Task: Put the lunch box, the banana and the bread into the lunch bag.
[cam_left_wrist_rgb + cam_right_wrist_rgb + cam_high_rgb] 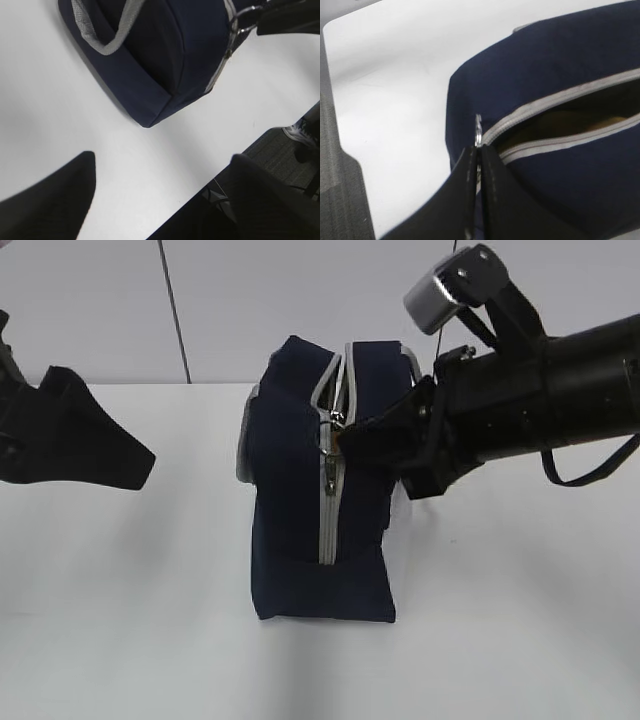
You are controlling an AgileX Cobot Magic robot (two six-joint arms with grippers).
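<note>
The navy lunch bag (290,510) stands upright on the white table, its grey zipper partly open at the top. My right gripper (350,437) is shut on the zipper's metal ring pull (335,423). In the right wrist view the fingertips (470,160) pinch the ring (478,131) at the end of the open slit of the bag (545,65). Something yellow-brown (570,125) shows inside; I cannot tell what it is. The lunch box, banana and bread are otherwise out of view. My left gripper (130,455) is open and empty, left of the bag (165,50), over the table (162,165).
The white table (120,590) stretches round the bag. Its front edge (200,185) runs close under my left gripper, with dark floor beyond. The bag's grey webbing handle (100,40) hangs on its left side. A pale wall stands behind.
</note>
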